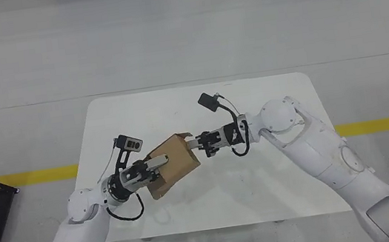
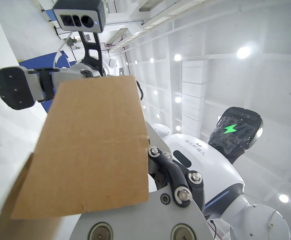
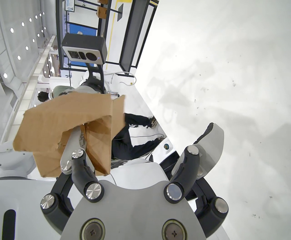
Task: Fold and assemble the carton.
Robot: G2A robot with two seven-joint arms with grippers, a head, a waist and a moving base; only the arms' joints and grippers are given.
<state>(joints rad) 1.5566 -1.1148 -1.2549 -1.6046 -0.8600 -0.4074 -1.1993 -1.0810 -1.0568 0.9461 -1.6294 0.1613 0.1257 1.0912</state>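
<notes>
The carton (image 1: 174,161) sits over the middle of the table (image 1: 285,183), tilted, between the two grippers. The left gripper (image 1: 154,171) meets its near-left side. The right gripper (image 1: 193,145) meets the opposite, far-right corner.

In the right wrist view the right gripper stands wide. One finger (image 3: 72,142) is tucked inside the carton's open end, against a brown inner wall, with a loose flap hanging over it. The other finger (image 3: 210,141) is well clear of the cardboard, out over the bare tabletop. Nothing is pinched between them.

In the left wrist view a broad flat panel of the carton (image 2: 91,147) lies right across the left gripper and covers its tip, but it is shut on the cardboard and grips it. Past the panel's far edge, the right gripper's black pad (image 2: 13,88) shows just beside the carton, not touching it
</notes>
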